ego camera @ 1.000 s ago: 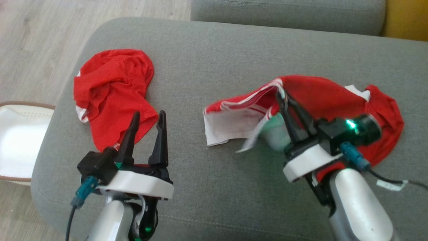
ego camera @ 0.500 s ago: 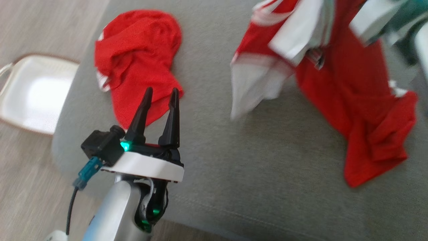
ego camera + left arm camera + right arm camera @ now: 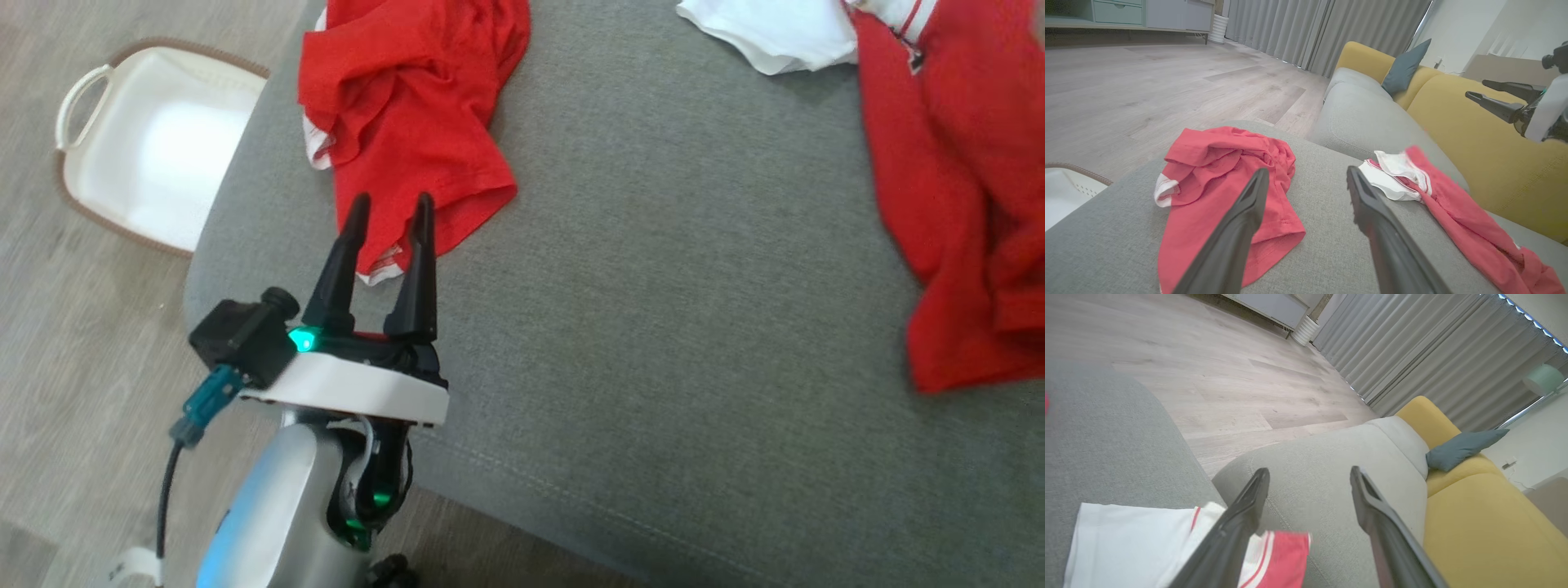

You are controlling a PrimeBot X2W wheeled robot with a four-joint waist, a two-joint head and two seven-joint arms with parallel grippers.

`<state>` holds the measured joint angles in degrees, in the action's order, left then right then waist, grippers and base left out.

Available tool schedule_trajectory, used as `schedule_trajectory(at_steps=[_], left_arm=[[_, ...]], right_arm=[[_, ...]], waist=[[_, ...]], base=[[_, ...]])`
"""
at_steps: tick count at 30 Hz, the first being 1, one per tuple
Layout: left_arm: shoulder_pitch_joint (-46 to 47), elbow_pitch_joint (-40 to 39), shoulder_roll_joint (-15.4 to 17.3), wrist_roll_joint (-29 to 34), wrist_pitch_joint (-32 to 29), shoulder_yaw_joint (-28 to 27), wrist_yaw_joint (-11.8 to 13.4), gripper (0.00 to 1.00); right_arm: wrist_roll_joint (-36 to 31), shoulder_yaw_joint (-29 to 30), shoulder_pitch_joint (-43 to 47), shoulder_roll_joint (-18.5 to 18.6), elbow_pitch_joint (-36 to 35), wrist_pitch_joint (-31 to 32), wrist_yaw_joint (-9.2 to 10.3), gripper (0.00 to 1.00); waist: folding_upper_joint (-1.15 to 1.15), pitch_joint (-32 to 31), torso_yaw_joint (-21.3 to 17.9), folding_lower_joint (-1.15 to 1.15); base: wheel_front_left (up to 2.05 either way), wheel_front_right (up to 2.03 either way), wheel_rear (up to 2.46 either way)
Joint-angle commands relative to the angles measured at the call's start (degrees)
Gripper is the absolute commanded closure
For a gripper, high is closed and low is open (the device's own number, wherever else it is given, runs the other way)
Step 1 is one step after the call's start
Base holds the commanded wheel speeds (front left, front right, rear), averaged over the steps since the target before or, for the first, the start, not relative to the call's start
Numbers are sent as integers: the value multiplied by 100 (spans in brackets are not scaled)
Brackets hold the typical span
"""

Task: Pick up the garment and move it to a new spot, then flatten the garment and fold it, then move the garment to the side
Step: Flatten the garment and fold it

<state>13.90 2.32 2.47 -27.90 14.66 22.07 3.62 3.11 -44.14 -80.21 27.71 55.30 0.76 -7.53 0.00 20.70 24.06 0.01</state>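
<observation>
Across the grey sofa cushion, by its right edge, the red garment with white trim lies rumpled. It looks set down, with flattening, folding and shifting aside still to do. The right gripper hangs above it, fingers wide and empty. The left gripper is spread too, empty.

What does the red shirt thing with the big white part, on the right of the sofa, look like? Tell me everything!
The red and white garment is soft, thin cloth, mostly red, with a white part edged in thin red stripes at its far end. It lies crumpled and stretched out long on the grey sofa cushion, not flattened or folded. Just the cushion touches it; the right gripper hangs open, well above it.
</observation>
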Motion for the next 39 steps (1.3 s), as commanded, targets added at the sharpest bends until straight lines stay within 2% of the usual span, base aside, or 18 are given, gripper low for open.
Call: schedule_trajectory(at_steps=[1, 11, 20, 22, 28, 36, 39], left_arm=[[176, -156, 41, 35, 34, -229, 13, 0], [44, -72, 41, 345, 34, -489, -39, 0], [-183, -66, 41, 593, 34, -690, -77, 0], [-303, -86, 41, 624, 34, -759, -49, 0], [-444, -175, 41, 678, 34, -804, -19, 0], [-690, -162, 41, 701, 34, -791, -45, 0], [-804, -152, 41, 705, 34, -765, -43, 0]], right_arm=[[87, 52, -188, -146, 12, -181, 4, 0], [413, 494, 424, -706, 645, -1260, 4, 0], [783, 1189, 1566, -1127, 192, -1566, 4, 0], [787, 1536, 2196, -1287, -324, -1573, 4, 0], [565, 2342, 3794, -1663, -1611, -1575, 4, 0], [-128, 3354, 5919, -2337, -3410, -1480, 4, 0], [-283, 3413, 6544, -2443, -4013, -1364, 4, 0]], waist=[[0, -79, -122, -1], [0, -770, -766, -1], [0, -1332, -1502, -1], [0, -1502, -1742, -1], [0, -1697, -2112, -1], [0, -1917, -2396, -1], [0, -1960, -2471, -1]], base=[[0, 0, 0], [0, 0, 0], [0, 0, 0], [0, 0, 0], [0, 0, 0], [0, 0, 0], [0, 0, 0]])
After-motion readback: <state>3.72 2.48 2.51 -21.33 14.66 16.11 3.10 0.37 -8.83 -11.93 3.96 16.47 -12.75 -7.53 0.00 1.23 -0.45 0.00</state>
